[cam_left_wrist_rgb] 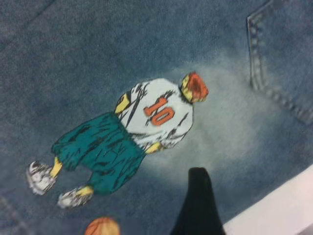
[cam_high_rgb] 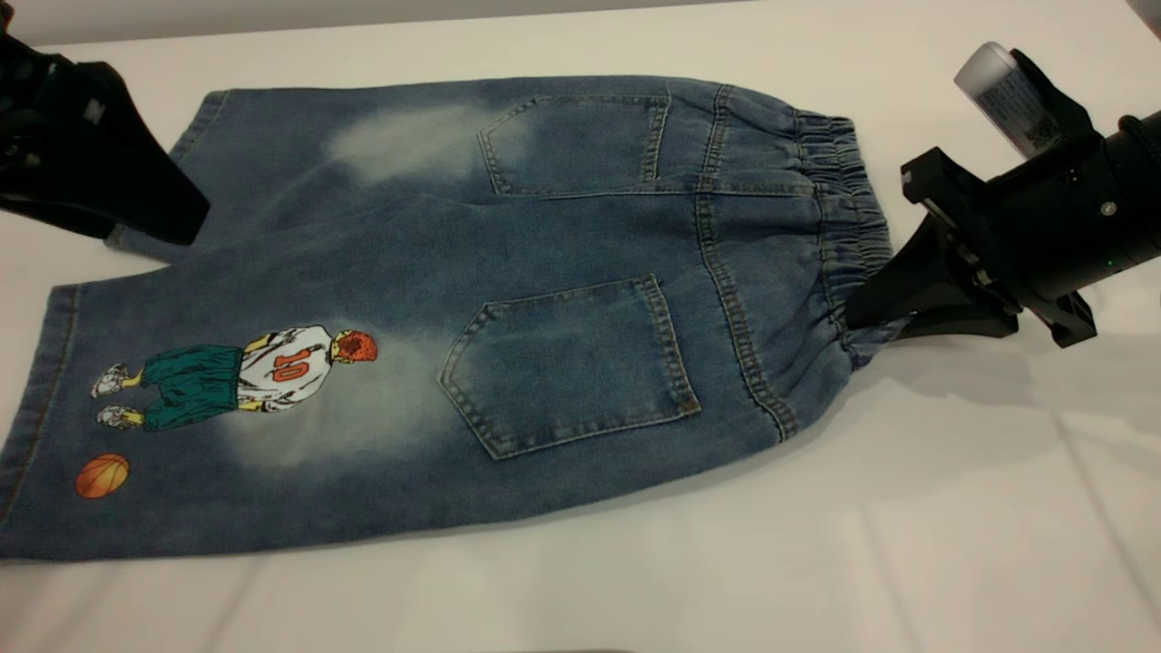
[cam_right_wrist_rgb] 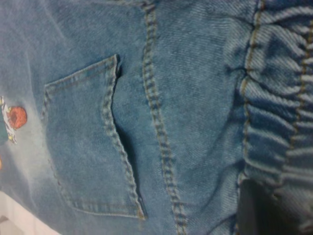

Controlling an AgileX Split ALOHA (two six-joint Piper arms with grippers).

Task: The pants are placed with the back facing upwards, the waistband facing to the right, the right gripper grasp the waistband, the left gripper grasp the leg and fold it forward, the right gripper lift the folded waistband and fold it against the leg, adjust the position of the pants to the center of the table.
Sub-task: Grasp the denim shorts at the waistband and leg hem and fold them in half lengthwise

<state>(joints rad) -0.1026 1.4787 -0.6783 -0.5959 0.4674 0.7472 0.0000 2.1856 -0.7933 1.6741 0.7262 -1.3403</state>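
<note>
The pants (cam_high_rgb: pixel 408 272) lie flat, back side up, on the table (cam_high_rgb: pixel 907 508), legs to the left. The puckered waistband (cam_high_rgb: pixel 839 199) is at the right. My right gripper (cam_high_rgb: pixel 862 304) reaches in from the right and is shut on the waistband's near corner, where the cloth bunches. In the right wrist view a dark finger (cam_right_wrist_rgb: pixel 257 205) sits under the gathered waistband (cam_right_wrist_rgb: pixel 279 112). My left gripper (cam_high_rgb: pixel 172 222) hovers at the far leg's hem, at the back left. The left wrist view shows one finger (cam_left_wrist_rgb: pixel 198 205) above the denim beside the player print (cam_left_wrist_rgb: pixel 156 112), with nothing held.
The near leg carries the player print (cam_high_rgb: pixel 245 372) and an orange ball (cam_high_rgb: pixel 102 475). Bare white tabletop runs along the front and to the right of the pants. The table's far edge (cam_high_rgb: pixel 363 23) is just behind the far leg.
</note>
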